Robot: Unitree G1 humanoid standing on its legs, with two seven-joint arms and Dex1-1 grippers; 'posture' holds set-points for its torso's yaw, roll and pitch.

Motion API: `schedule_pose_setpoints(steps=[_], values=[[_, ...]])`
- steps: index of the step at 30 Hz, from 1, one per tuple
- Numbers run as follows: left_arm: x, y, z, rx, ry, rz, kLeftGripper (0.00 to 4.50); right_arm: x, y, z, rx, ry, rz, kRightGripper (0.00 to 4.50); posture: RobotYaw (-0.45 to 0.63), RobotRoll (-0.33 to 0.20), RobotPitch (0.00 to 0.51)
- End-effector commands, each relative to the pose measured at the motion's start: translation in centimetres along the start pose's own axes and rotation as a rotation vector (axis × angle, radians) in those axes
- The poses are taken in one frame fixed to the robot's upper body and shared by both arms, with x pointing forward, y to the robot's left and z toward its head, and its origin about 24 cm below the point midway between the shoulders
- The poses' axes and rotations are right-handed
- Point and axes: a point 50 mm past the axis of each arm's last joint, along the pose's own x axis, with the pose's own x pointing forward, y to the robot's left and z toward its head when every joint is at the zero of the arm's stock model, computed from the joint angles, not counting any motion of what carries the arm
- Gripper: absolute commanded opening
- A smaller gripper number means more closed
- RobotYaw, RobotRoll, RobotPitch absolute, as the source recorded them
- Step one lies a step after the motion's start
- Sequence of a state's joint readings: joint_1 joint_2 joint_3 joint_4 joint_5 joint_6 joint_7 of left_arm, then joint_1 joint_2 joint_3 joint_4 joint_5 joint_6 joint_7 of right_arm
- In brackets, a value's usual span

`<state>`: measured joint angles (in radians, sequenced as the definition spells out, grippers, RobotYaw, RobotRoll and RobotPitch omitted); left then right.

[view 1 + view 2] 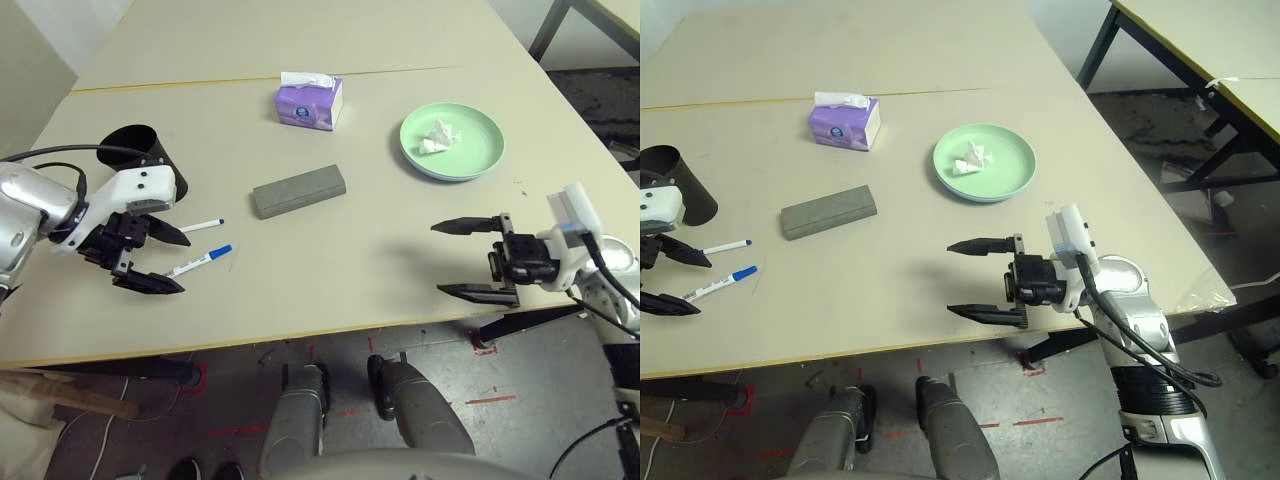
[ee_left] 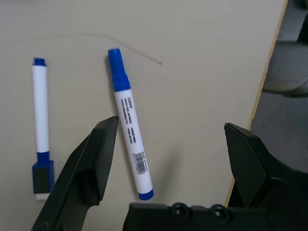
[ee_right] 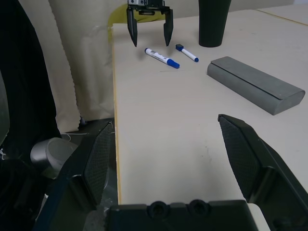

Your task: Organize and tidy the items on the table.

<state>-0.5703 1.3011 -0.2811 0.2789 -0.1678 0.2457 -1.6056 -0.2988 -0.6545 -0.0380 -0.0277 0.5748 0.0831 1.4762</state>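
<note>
Markers [image 1: 200, 262] flat on table [image 1: 330, 280]; left hand [image 1: 150, 256] spread wide above, empty; right hand [image 1: 472, 258] likewise.

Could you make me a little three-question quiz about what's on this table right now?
1. True or false: the crumpled tissue lies on the green plate.
2. What stands nearest the black cup: A) purple tissue box B) left gripper C) grey case?
3. How many blue-capped markers lie on the table, and is the left gripper holding one?

Key: 1 true. 2 B. 3 two, the near marker and the far marker; it holds neither, its jaws open above them.
</note>
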Motion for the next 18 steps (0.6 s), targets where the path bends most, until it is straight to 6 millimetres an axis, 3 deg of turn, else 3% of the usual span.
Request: schedule_pose_setpoints(steps=[1, 18], values=[[0.5, 0.1, -0.5, 0.030, 0.062, -0.004, 4.45, 0.1, 0.1, 0.1, -0.006, 0.017, 0.014, 4.50, -0.14, 0.000, 0.210], [4.1, 0.9, -1.9, 0.023, 0.066, 0.090, 4.45, 0.7, 0.5, 0.6, 0.002, 0.010, -0.008, 4.50, -0.16, 0.000, 0.194]])
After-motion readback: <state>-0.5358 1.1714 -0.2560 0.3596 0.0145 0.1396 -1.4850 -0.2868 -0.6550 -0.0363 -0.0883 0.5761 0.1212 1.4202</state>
